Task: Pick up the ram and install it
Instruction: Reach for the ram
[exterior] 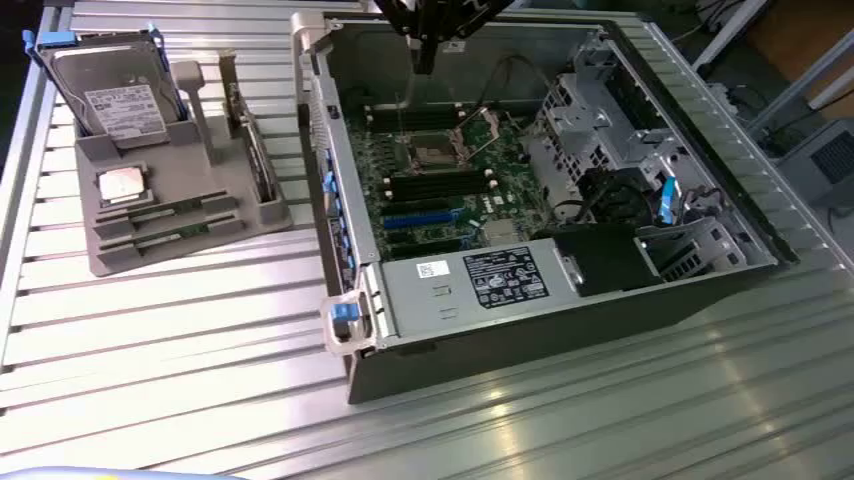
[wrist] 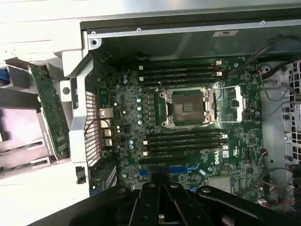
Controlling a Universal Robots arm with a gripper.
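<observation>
ram [wrist: 49,113]: on edge in grey holder [exterior: 134,155] beside case [exterior: 561,345]; jaws: closed, above motherboard [wrist: 131,113]; board print: DELL

Claw [exterior: 423,70] cut by top edge; drive label [exterior: 123,108] unreadable.

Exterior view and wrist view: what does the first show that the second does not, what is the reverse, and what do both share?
The exterior view adds the hard drive and the silver CPU chip in the grey holder, and the power supply. The wrist view adds the perforated grille inside the case. Both share the motherboard, its empty CPU socket, the ram standing in the holder, and the shut gripper over the case.
</observation>
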